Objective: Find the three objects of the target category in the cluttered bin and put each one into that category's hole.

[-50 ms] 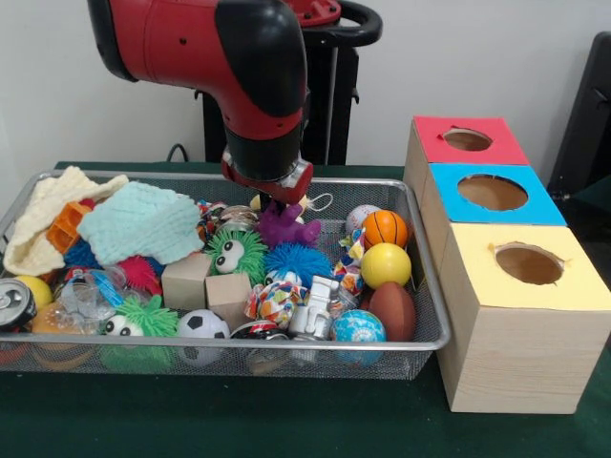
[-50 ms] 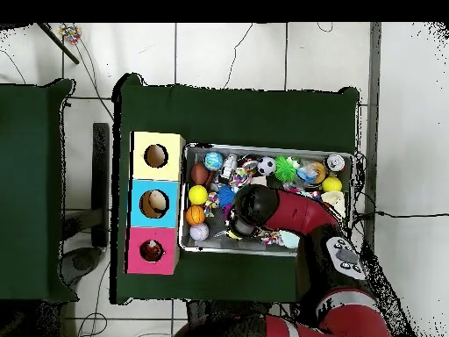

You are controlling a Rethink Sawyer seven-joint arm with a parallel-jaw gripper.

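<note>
Hovering low in the wire bin (image 1: 420,315), the hand (image 1: 279,202), its grip unclear, touches a purple knobbly toy (image 1: 286,229).

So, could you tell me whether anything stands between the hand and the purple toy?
Nothing visible does: the hand sits directly above the purple toy. Towards the boxes, the basketball and the bin's wall lie between.

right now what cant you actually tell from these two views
- Gripper: front view, its fingers are buried behind the purple toy; overhead view, the arm covers them. Open or shut is unclear.
- Bin middle: overhead view, hidden under the arm.
- Hole in the red box: front view shows only the rim; whatever sits inside is too small overhead.
- Items under the mint cloth: covered, front view.
</note>
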